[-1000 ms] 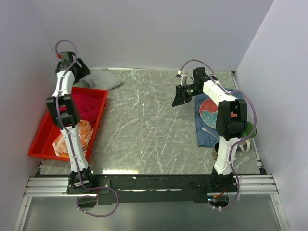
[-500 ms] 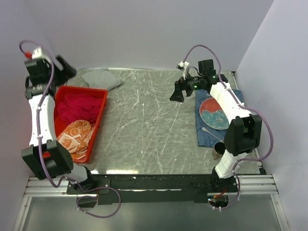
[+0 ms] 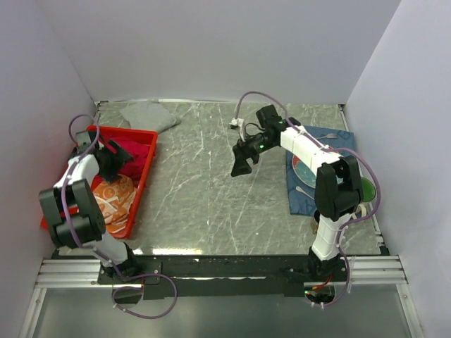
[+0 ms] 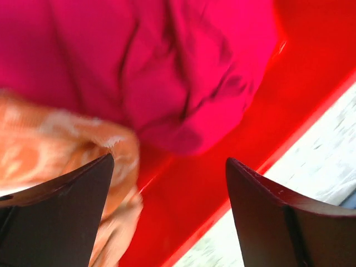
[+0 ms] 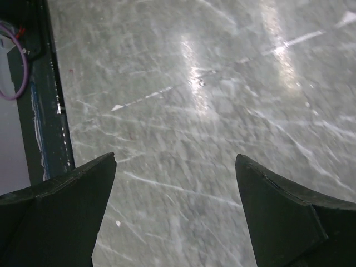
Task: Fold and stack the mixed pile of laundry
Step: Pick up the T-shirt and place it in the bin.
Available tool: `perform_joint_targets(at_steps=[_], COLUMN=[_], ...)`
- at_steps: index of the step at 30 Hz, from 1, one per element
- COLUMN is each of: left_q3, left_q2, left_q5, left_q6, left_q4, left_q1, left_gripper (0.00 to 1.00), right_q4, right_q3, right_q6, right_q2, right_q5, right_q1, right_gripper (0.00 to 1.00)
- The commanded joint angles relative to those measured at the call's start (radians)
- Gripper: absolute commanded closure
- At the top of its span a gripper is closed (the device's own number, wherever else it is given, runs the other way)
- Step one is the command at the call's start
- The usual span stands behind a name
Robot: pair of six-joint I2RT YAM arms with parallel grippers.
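The crimson-magenta shirt [image 3: 135,151] [image 4: 139,61] lies bunched in the far end of the red tray [image 3: 146,184], and the orange-and-white patterned cloth [image 3: 113,198] [image 4: 61,139] fills the tray's near end. A grey garment [image 3: 146,115] rests on the table behind the tray. My left gripper [image 3: 113,159] [image 4: 169,164] hangs open just over the shirt's edge, nothing between its fingers. Open too, my right gripper [image 3: 242,166] [image 5: 175,161] hovers over the bare table middle, holding nothing.
A dark blue placemat [image 3: 304,191] with a round plate [image 3: 311,169] lies at the right, partly under the right arm. A green object [image 3: 365,190] sits at its right edge. Walls close in the left, back and right sides.
The left arm swung down from the back left corner into the tray, gripper now over the shirt. The right gripper opened and moved left and nearer, out over the table middle.
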Motion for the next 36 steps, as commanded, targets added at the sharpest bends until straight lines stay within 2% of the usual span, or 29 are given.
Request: perform_joint_targets(at_steps=[1,3,4,8,10,12,13,14,16,21,24,25,30,36], left_q3=[0.136,0.199,0.226,0.433,0.534,0.578,0.589,0.587,0.569,0.543,0.524,0.512,0.497,0.547], left_q2=[0.099,0.154,0.179,0.331,0.414,0.466,0.474,0.475,0.465,0.399,0.339,0.319,0.164,-0.018], left_q5=[-0.033,-0.083,-0.118,-0.218,-0.296,-0.358,-0.364,-0.367,-0.364,-0.340,-0.330,-0.329,-0.318,-0.304], left_q6=[-0.158,-0.181,-0.218,-0.270,-0.269,-0.257,-0.249,-0.246,-0.235,-0.188,-0.157,-0.145,-0.112,-0.080], left_q4=[0.115,0.097,0.074,-0.096,-0.209,-0.254,-0.267,-0.268,-0.258,-0.207,-0.172,-0.161,-0.113,-0.074], left_q1=[-0.021,-0.032,-0.041,-0.064,-0.091,-0.108,-0.118,-0.121,-0.122,-0.119,-0.121,-0.118,-0.115,-0.116], left_gripper=[0.14,0.15,0.24,0.41,0.43,0.46,0.56,0.59,0.73,0.84,0.92,0.97,0.99,0.99], right_q4=[0.049,0.054,0.055,0.063,0.064,0.064,0.064,0.063,0.057,0.044,0.041,0.040,0.038,0.032], right_q3=[-0.022,-0.033,-0.043,-0.060,-0.066,-0.067,-0.062,-0.059,-0.050,-0.028,-0.017,-0.014,-0.013,-0.001], right_q6=[0.023,0.017,0.017,0.014,0.012,0.014,0.015,0.017,0.020,0.020,0.021,0.021,0.020,0.017], right_q2=[-0.064,-0.071,-0.077,-0.088,-0.091,-0.090,-0.087,-0.087,-0.079,-0.065,-0.064,-0.064,-0.071,-0.074], right_q5=[0.001,0.006,0.011,0.026,0.031,0.031,0.031,0.029,0.028,0.018,0.017,0.017,0.014,0.012], right_q1=[0.033,0.033,0.033,0.033,0.032,0.029,0.026,0.024,0.018,0.006,-0.001,-0.004,-0.011,-0.017], right_gripper=[0.05,0.05,0.05,0.05,0.05,0.05,0.04,0.04,0.05,0.05,0.05,0.05,0.05,0.05])
